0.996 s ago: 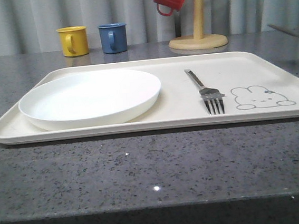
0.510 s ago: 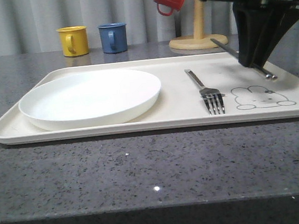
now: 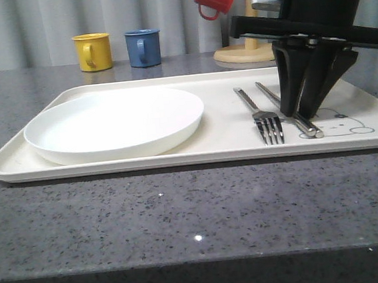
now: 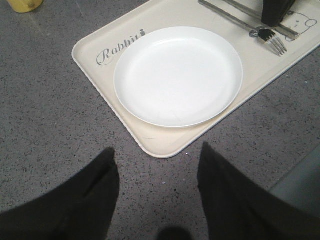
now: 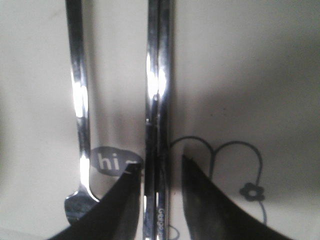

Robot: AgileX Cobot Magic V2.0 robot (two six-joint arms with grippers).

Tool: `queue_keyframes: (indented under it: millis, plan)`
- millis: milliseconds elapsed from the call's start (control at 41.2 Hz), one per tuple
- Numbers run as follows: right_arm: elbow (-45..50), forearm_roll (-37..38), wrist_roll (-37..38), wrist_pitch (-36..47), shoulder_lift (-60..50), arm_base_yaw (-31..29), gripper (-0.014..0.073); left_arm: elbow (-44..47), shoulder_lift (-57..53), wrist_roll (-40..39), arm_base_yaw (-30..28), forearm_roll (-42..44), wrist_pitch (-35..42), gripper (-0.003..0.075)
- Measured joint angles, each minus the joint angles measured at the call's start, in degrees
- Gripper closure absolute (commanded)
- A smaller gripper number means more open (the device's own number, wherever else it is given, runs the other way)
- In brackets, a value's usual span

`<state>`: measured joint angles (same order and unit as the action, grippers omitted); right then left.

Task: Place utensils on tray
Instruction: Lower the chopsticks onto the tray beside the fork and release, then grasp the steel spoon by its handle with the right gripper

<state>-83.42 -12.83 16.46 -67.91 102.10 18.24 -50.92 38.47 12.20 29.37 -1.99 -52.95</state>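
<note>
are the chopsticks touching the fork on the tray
Apart. The right wrist view shows bare cream tray between the fork handle and the chopsticks along their whole visible length.

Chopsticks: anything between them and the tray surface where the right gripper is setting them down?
Nothing visible. The chopsticks lie between the right gripper fingers over bare tray, beside the fork, apart from the plate.

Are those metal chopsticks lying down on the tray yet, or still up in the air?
Down: the chopsticks lie flat on the tray beside the fork, between the right hand's fingers.
</note>
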Motion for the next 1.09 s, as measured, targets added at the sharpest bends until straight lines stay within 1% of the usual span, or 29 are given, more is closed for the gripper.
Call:
queue_keyframes:
  millis: [121, 243, 364, 437, 534, 607, 777, 850, 971, 1093]
  plan:
    - [0.0, 0.6, -0.7, -0.3, -1.7, 0.0, 0.0243, 0.0, 0.0, 0.0, 0.0, 0.0, 0.0, 0.0373]
    - [0.0, 3.4, -3.3, -1.7, -6.2, 0.0, 0.0243, 0.0, 0.0, 0.0, 0.0, 0.0, 0.0, 0.0373]
    - [0.0, 8.6, -4.8, -2.2, -13.0, -0.1, 0.0243, 0.0, 0.0, 0.0, 0.0, 0.0, 0.0, 0.0373]
    - [0.0, 11.6, -5.2, -2.6, -17.0, -1.4, 0.0248, 0.0, 0.0, 0.0, 0.0, 0.0, 0.0, 0.0373]
    - [0.3, 14.8, -6.6, -2.8, -20.9, -5.8, 0.0267, 0.0, 0.0, 0.0, 0.0, 0.0, 0.0, 0.0373]
    - [1.3, 15.7, -8.6, -3.0, -22.2, -10.5, 0.0283, 0.0, 0.0, 0.0, 0.0, 0.0, 0.0, 0.0373]
    - [5.1, 16.0, -13.7, -3.1, -21.6, -22.9, 0.0306, 0.0, 0.0, 0.0, 0.0, 0.0, 0.0, 0.0373]
    - [6.3, 16.0, -15.3, -3.1, -20.4, -26.9, 0.0306, 0.0, 0.0, 0.0, 0.0, 0.0, 0.0, 0.0373]
    - [6.8, 16.0, -16.5, -3.1, -17.4, -30.8, 0.0306, 0.0, 0.0, 0.0, 0.0, 0.0, 0.0, 0.0373]
    - [6.8, 16.0, -20.0, -3.1, -13.6, -31.9, 0.0306, 0.0, 0.0, 0.0, 0.0, 0.0, 0.0, 0.0373]
